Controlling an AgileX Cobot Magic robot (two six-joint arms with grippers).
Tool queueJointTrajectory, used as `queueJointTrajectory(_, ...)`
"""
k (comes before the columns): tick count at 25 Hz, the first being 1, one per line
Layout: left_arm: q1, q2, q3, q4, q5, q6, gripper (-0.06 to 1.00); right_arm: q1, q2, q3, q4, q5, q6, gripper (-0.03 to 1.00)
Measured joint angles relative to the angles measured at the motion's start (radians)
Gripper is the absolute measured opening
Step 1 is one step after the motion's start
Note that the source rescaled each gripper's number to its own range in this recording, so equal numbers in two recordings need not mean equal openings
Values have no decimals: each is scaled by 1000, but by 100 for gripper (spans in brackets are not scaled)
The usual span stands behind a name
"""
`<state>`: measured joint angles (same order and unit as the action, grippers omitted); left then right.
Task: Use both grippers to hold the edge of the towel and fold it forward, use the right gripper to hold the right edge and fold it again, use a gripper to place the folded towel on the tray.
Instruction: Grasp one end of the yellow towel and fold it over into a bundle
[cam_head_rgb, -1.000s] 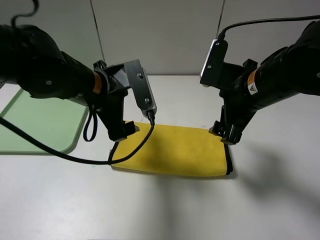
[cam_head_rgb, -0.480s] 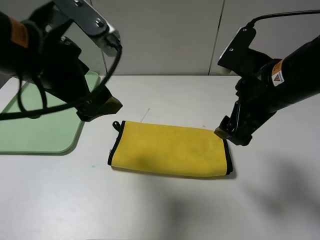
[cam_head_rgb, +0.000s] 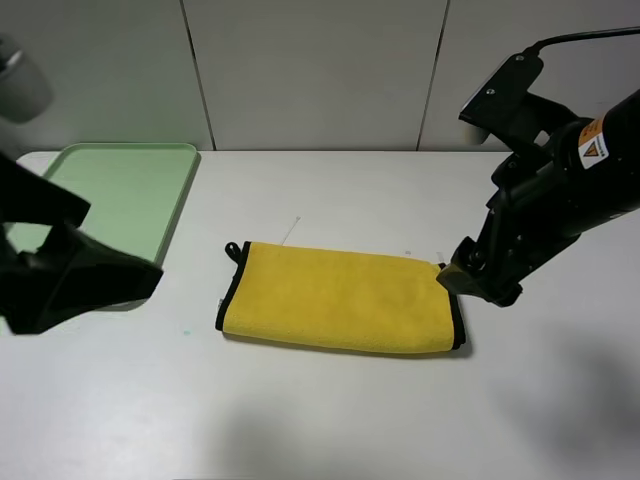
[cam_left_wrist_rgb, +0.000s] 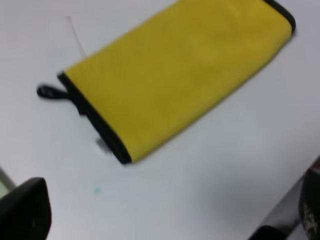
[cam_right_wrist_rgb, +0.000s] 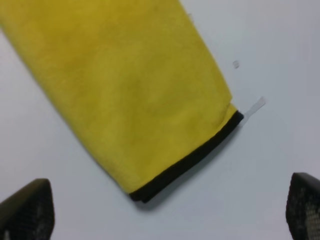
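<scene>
The yellow towel (cam_head_rgb: 340, 298) lies folded into a long strip in the middle of the white table, and nothing holds it. Its black edge shows at the left end (cam_head_rgb: 229, 296) and the right end (cam_head_rgb: 458, 318), with the small loop (cam_head_rgb: 233, 249) at the back left corner. My left gripper (cam_head_rgb: 135, 280) is a blurred dark shape well left of the towel, in front of the mint-green tray (cam_head_rgb: 130, 190). In the left wrist view the towel (cam_left_wrist_rgb: 175, 70) lies beyond the wide-apart fingers (cam_left_wrist_rgb: 25, 210). My right gripper (cam_head_rgb: 478, 283) hovers at the towel's right end, open; its wrist view shows the black edge (cam_right_wrist_rgb: 190, 157) between spread fingertips (cam_right_wrist_rgb: 25, 210).
The tray stands at the back left and holds nothing. A grey panelled wall (cam_head_rgb: 320, 70) runs behind the table. Bare white tabletop (cam_head_rgb: 330, 420) lies in front of the towel and to its right.
My left arm has swung away to the left and towards the camera. My right gripper has shifted slightly right. The towel has not moved.
</scene>
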<state>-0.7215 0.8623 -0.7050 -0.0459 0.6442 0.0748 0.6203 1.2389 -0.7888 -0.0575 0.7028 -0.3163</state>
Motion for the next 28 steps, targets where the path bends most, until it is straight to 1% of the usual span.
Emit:
queueJointTrajectory(5,0,-215,135,0,6,-88,100,0,0,0,31,11,0,100)
queueJointTrajectory(8,0,-363,179,0,31,-104,100,0,0,0,38,13,0,100)
queueJointTrajectory(13,0,-574,190,0,138,-113,100,0,0,0,39,14,0,100)
queueJointTrajectory(18,0,-749,190,9,308,-149,100,0,0,0,39,14,0,100)
queueJointTrajectory(20,0,-797,190,46,378,-193,100,0,0,0,39,14,0,100)
queueJointTrajectory(22,0,-828,190,80,429,-244,100,0,0,0,39,14,0,100)
queueJointTrajectory(23,0,-842,192,109,448,-271,100,0,0,0,39,14,0,100)
queueJointTrajectory(25,0,-861,194,152,463,-309,100,0,0,0,39,14,0,100)
queueJointTrajectory(28,0,-865,194,209,464,-327,100,0,0,0,39,13,0,100)
